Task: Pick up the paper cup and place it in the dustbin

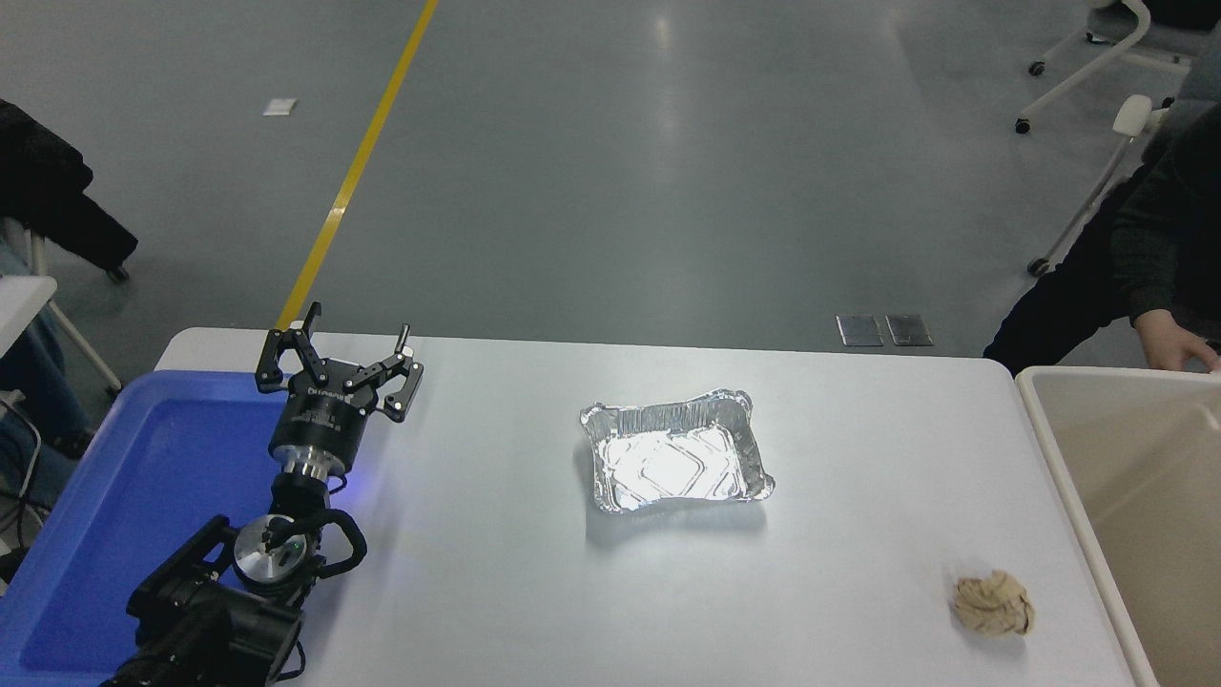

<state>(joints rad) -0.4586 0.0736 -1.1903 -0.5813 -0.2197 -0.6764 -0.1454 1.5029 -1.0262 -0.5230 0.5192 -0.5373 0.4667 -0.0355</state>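
Note:
The paper cup is out of view. The cream-beige dustbin (1040,420) stands against the table's right edge, and the part of its inside that shows holds nothing. My left gripper (336,351) is parked at the lower left over the far edge of the blue tray, its fingers spread open and holding nothing. My right arm and its gripper are outside the picture.
A silver foil tray (673,462) sits mid-table. A crumpled tan paper ball (993,603) lies near the front right corner. The blue plastic tray (114,496) fills the left side. A person in dark clothes sits at the far right, one hand (1171,345) by the bin's far rim.

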